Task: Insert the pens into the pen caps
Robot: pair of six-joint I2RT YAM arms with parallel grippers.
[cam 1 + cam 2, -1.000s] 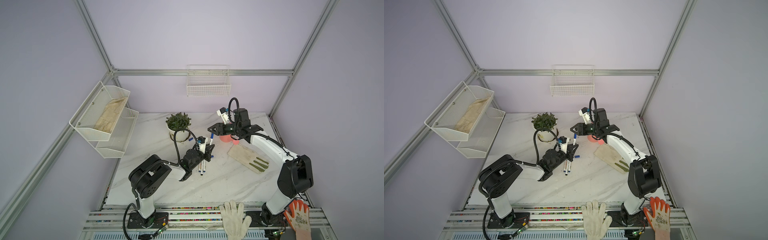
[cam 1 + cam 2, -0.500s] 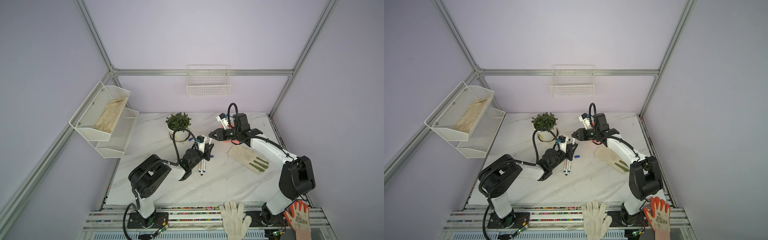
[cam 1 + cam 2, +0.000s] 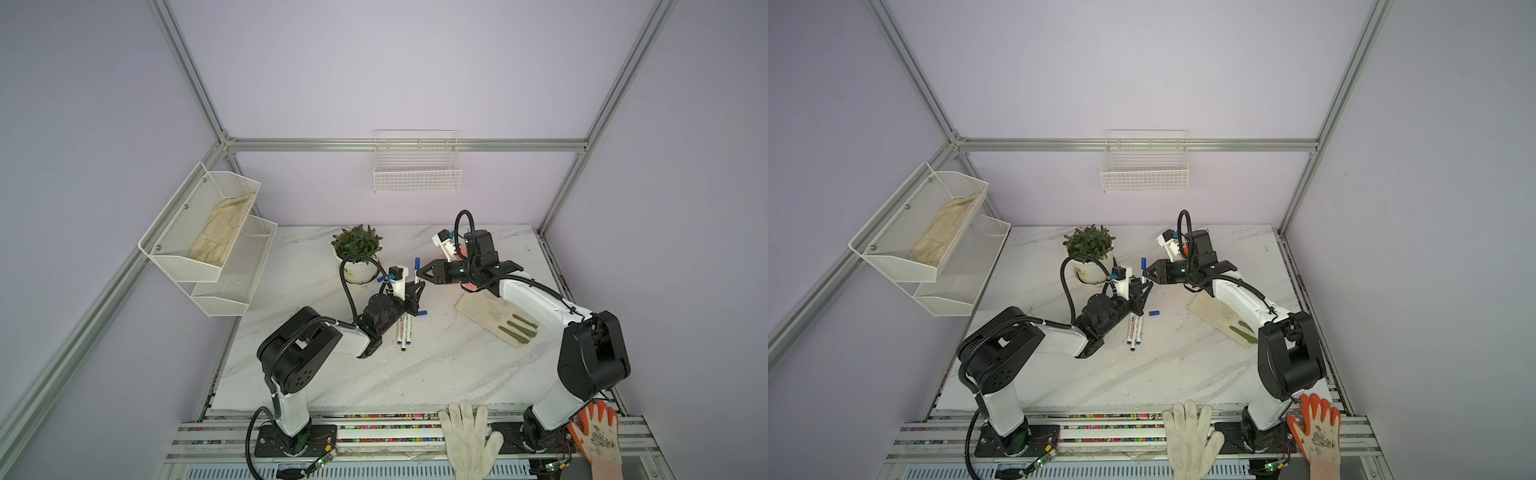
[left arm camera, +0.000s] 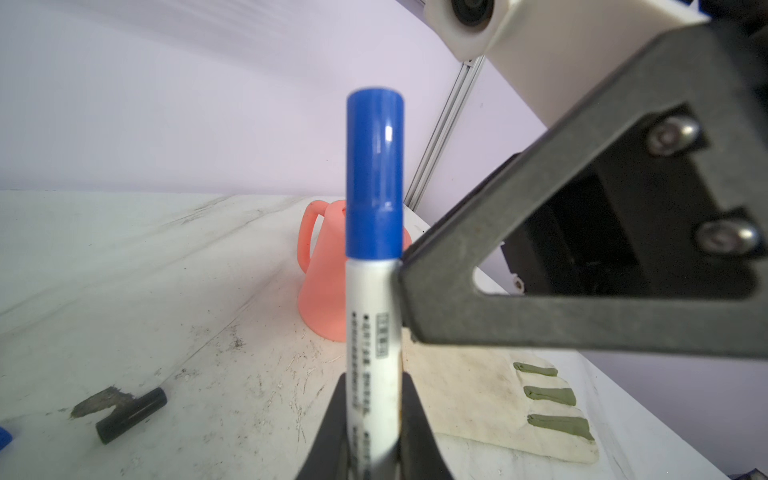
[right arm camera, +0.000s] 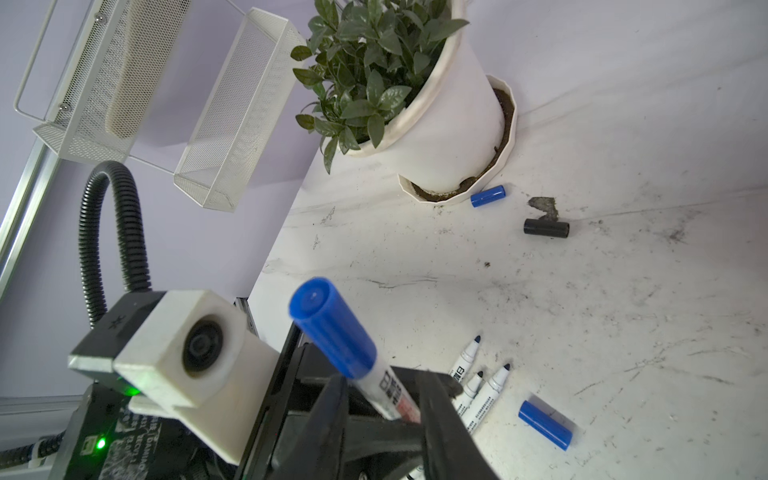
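Above the bench (image 3: 415, 374) centre, left gripper (image 4: 373, 388) clamps the capped pen (image 4: 374, 324); right gripper (image 5: 382, 388) straddles it, grip unclear; handover probably next.

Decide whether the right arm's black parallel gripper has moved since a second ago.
Yes: in a top view the right gripper has dropped down-picture, closer to the beige fabric glove.

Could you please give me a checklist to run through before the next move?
1. Held pen wears its fitted cap: ok.
2. Left gripper shut on that pen: ok.
3. Right gripper clamped on the barrel: cannot tell.
4. Three uncapped pens lying together on the table: ok.
5. Loose caps in view: blue cap by the pot, blue cap near the pens, black cap: ok.
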